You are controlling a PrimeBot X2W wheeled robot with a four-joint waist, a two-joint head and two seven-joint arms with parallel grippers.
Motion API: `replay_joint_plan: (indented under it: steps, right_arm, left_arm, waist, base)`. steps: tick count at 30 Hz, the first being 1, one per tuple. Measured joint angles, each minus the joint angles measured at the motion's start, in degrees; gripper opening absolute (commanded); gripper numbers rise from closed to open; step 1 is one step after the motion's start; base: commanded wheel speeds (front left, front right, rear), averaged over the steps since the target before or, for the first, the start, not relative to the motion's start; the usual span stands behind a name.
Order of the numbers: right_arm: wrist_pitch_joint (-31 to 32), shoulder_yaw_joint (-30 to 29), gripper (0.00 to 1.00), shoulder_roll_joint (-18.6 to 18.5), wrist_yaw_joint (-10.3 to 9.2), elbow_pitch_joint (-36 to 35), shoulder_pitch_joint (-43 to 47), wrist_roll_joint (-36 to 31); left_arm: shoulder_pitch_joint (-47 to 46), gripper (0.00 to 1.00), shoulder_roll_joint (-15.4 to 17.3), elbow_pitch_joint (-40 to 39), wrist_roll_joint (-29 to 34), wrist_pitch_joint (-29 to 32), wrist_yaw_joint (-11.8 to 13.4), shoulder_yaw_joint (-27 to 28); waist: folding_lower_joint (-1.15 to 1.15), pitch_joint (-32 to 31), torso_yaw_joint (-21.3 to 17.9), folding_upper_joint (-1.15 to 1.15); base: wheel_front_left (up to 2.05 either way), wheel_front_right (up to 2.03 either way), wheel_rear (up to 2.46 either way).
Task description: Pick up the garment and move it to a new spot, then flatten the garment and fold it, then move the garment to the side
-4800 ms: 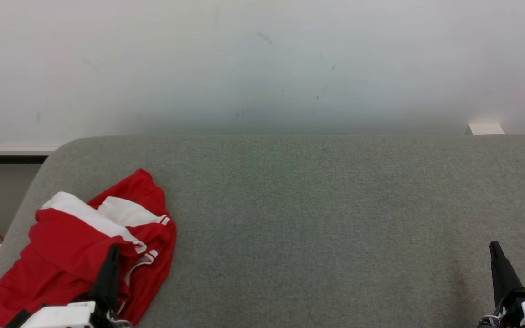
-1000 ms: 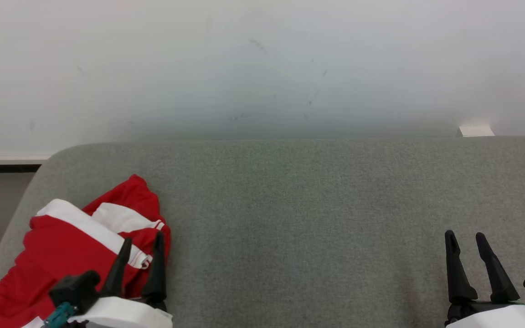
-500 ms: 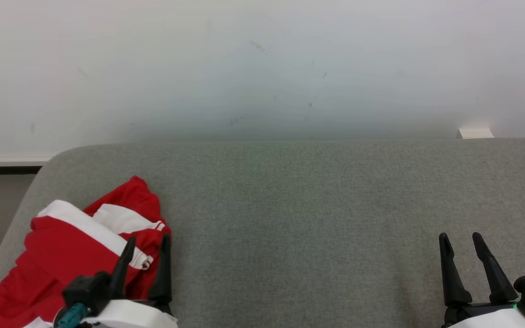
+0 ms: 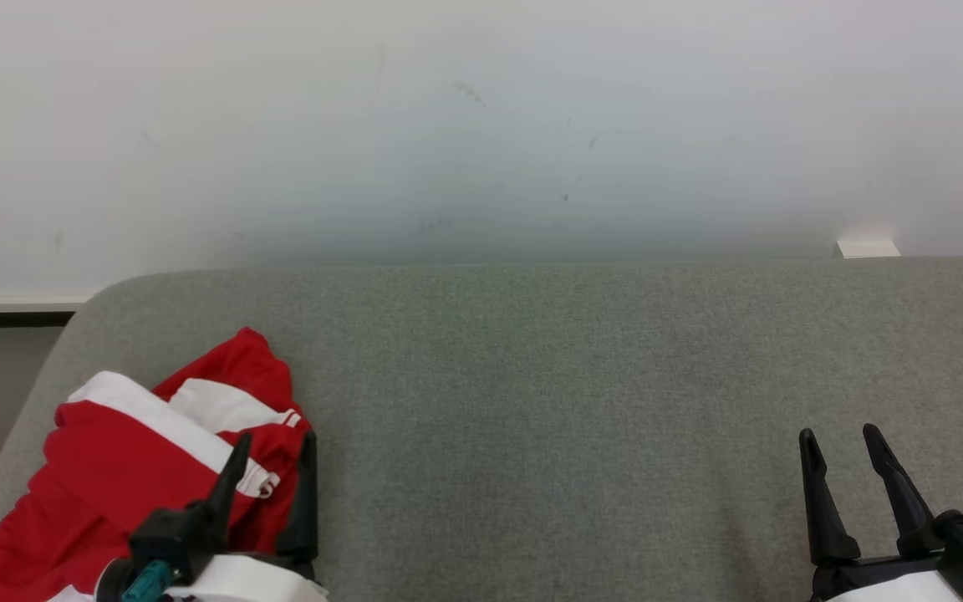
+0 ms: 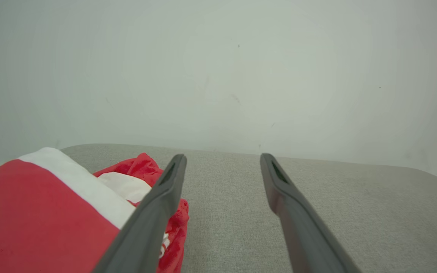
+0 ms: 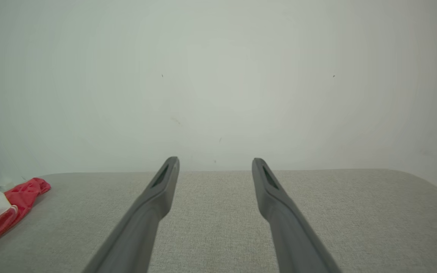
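Crumpled red garment with white bands (image 4: pixel 105 493) lies heaped at the near left corner of the grey fabric-covered table (image 4: pixel 548 376), close to its rounded left edge. The left hand (image 4: pixel 275 437) is at the heap's right side, its two dark fingers spread apart with nothing between them. One finger is over the red cloth and the other over bare grey fabric; I cannot tell whether either touches. The right hand (image 4: pixel 838 431) is well apart at the near right, likewise open and empty above bare table. A plain white wall (image 4: pixel 481 125) rises behind.
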Motion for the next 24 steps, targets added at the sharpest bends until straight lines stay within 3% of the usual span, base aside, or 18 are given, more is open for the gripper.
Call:
replay_joint_plan:
  steps: [24]
  right_arm:
    - [-1.77,0.29,1.0,0.08,0.0,0.24,0.27,-4.44]
  left_arm:
    - [-0.46,1.0,-0.25,2.29,4.81,-1.88,-1.36,0.04]
  waist:
    - [0.0,0.05,0.15,0.0]
  base:
    - [0.0,0.0,0.0]
